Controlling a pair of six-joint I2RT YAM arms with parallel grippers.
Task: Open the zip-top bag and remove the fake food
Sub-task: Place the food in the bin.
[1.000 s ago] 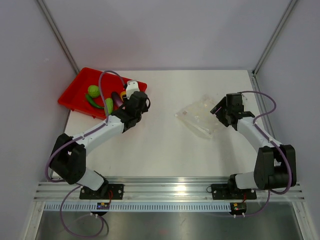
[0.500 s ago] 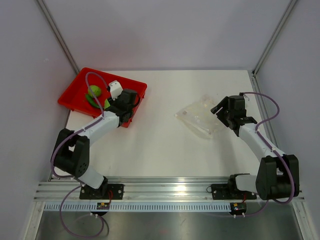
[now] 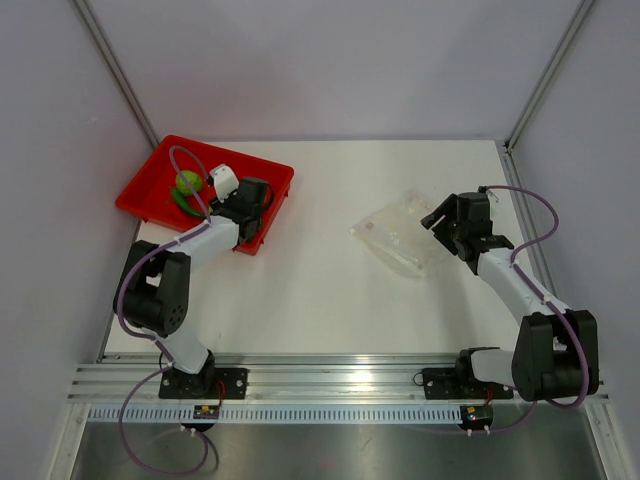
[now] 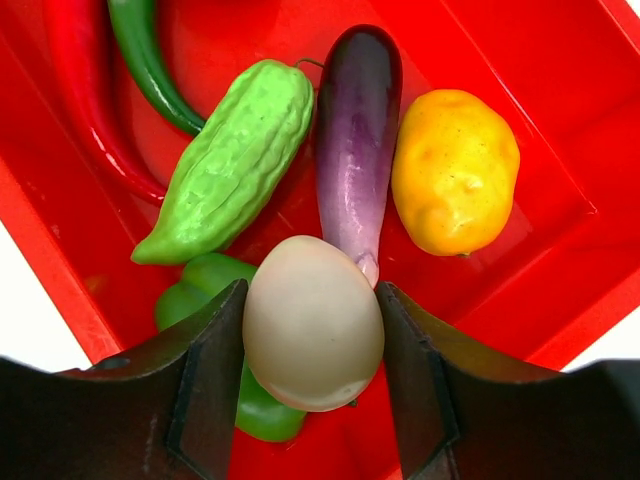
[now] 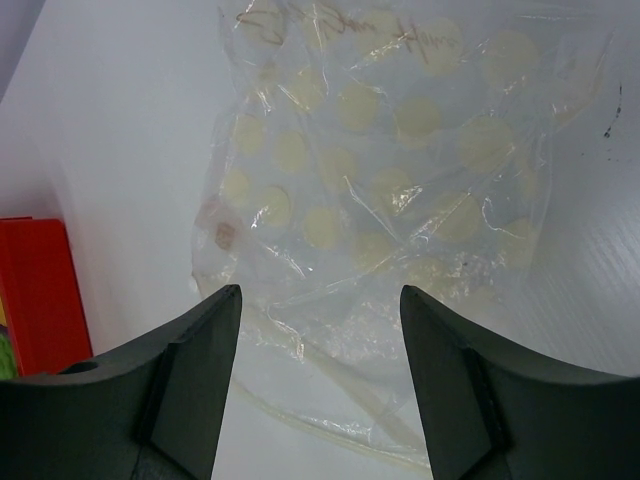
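My left gripper (image 4: pixel 313 340) is shut on a beige toy egg (image 4: pixel 313 322) and holds it just above the red tray (image 4: pixel 530 280). Fake food lies in the tray below: a bumpy green gourd (image 4: pixel 235 160), a long purple eggplant (image 4: pixel 355 130), a round yellow piece (image 4: pixel 455 170), a green pepper (image 4: pixel 210 285) and a red chili (image 4: pixel 85 90). In the top view the left gripper (image 3: pixel 252 203) hovers over the tray's near right part. The clear zip-top bag (image 3: pixel 400 236) lies crumpled on the table. My right gripper (image 3: pixel 438 218) stands open over its right edge, the bag (image 5: pixel 400 150) showing between and beyond the jaws.
The red tray (image 3: pixel 160 165) sits at the table's far left corner, with a round green piece (image 3: pixel 188 182) visible in it. White walls with metal posts enclose the table at the back and both sides. White tabletop lies between tray and bag.
My left arm has swung left from the tray's right edge to over the tray. The right gripper stayed put at the bag's edge; the bag has not moved.
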